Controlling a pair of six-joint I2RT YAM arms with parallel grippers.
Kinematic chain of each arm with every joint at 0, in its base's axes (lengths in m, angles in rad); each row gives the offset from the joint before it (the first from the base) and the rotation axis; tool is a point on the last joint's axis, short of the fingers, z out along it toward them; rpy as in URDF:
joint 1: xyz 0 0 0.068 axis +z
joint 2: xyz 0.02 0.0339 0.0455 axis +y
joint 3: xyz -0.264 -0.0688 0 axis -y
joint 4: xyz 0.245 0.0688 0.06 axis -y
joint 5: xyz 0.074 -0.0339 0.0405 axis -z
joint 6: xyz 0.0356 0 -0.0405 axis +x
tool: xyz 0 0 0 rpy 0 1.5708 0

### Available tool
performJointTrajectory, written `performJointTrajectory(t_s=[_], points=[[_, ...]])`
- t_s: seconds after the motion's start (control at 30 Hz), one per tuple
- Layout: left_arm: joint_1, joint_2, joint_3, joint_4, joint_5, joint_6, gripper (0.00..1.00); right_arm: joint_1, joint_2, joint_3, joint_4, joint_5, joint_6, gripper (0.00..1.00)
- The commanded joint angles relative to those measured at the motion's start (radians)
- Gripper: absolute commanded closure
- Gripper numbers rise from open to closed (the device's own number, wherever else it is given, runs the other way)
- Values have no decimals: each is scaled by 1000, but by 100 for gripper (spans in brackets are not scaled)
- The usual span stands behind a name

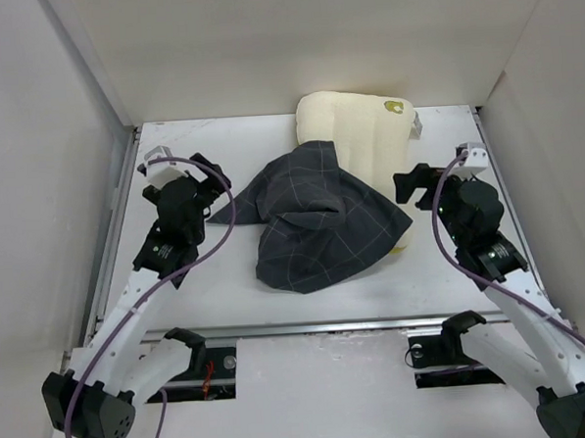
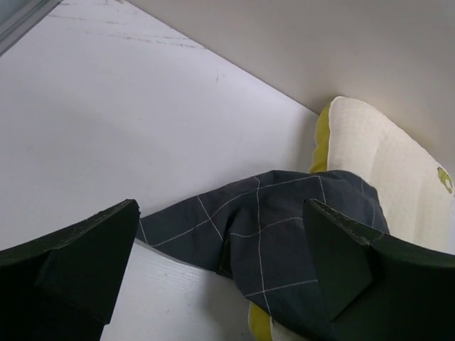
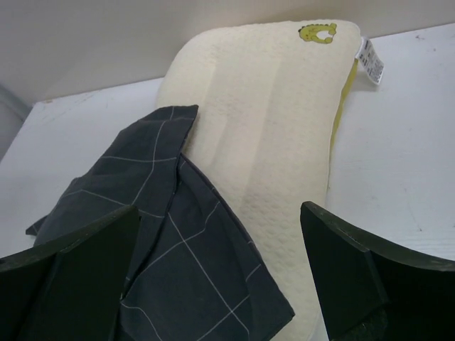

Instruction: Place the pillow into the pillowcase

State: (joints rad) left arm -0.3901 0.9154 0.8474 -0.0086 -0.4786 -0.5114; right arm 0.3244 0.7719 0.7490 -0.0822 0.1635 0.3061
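The left jaws, at 9 o'clock of the pillowcase, and the right jaws, at 3 o'clock, stand wide apart, holding and touching nothing. The pillowcase lies crumpled mid-bench, seemingly draped over the near end of the pillow at 12 o'clock. By my judgement, insertion has not begun.

The pillow is soft cream cloth with a fine dimpled weave and a papery white tag. The pillowcase is thin matt charcoal fabric, creased. The worktop looks smooth and white.
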Motion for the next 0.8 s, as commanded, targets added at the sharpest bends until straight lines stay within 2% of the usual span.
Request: performJointTrajectory(t_s=[0.0, 0.07, 0.1, 0.23, 0.33, 0.5, 0.6, 0.73, 0.77], points=[[19, 100, 7, -32, -58, -70, 0, 10, -28, 3, 9, 66, 43, 0], [49, 186, 33, -79, -43, -143, 0, 10, -16, 3, -34, 80, 56, 0], [69, 289, 48, -100, 10, -176, 0, 10, 10, 15, -60, 97, 88, 0], [132, 526, 134, -122, 78, -199, 0, 19, 88, 53, -163, 131, 108, 0], [132, 638, 154, -131, 107, -199, 0, 28, 121, 53, -189, 149, 120, 0], [155, 721, 167, -110, 146, -220, 0, 28, 204, 23, -189, 105, 140, 2], [155, 769, 167, -100, 156, -230, 8, 28, 259, 13, -159, 77, 140, 4], [155, 838, 179, -47, 178, -230, 25, 28, 312, 4, -126, 36, 130, 5], [155, 867, 194, -31, 204, -230, 35, 28, 322, -5, -126, 25, 119, 6]])
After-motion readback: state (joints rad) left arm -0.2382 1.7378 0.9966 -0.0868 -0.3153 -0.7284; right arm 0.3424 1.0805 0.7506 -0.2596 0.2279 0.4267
